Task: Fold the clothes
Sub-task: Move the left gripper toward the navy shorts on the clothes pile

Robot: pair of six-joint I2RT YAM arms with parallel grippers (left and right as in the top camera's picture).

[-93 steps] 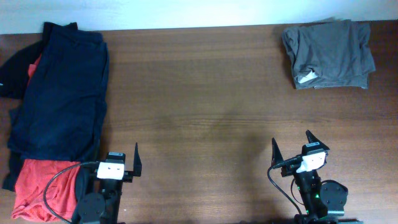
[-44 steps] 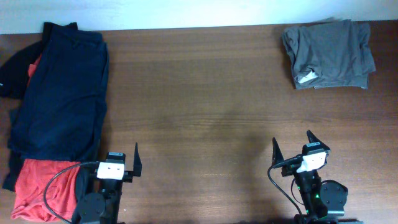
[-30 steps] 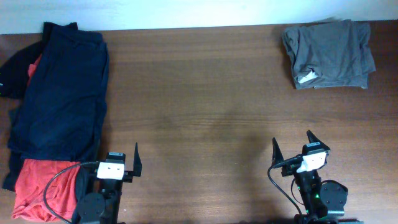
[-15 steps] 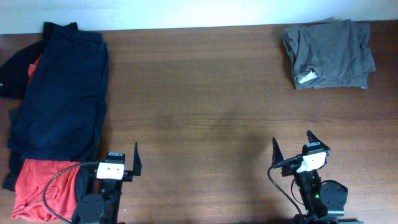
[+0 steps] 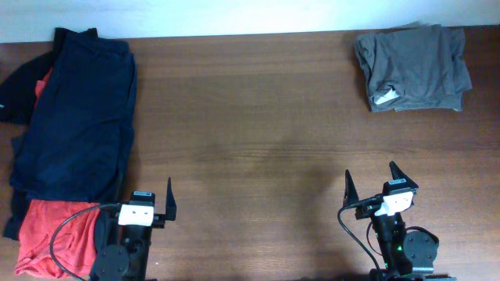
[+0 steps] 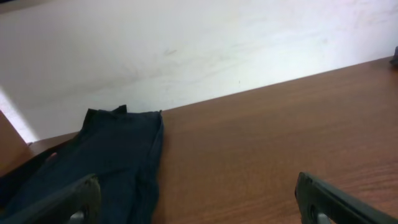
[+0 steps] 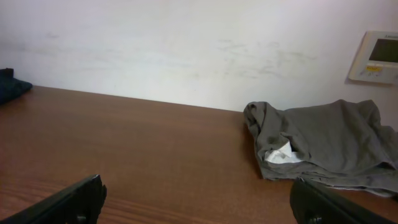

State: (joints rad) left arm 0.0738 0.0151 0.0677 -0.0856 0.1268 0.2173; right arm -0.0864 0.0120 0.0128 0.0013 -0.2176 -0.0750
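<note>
Overhead: left claw (image 5: 144, 197) at the near edge by the left corner, released, nothing between its fingers. Right claw (image 5: 370, 178) at the near edge toward the right corner, likewise released. Navy garment (image 5: 78, 117) lies along the left edge of the bench (image 5: 250, 140), over the red T-shirt (image 5: 45, 230) and black pieces (image 5: 14, 94). Grey garment (image 5: 412, 66) sits bundled at the far right corner.

Left wrist: claw (image 6: 199, 205) spread wide; navy garment (image 6: 118, 155) far left, by the wall (image 6: 186, 43).

Right wrist: claw (image 7: 199, 208) spread wide; grey garment (image 7: 323, 146) far right, white tag showing.
</note>
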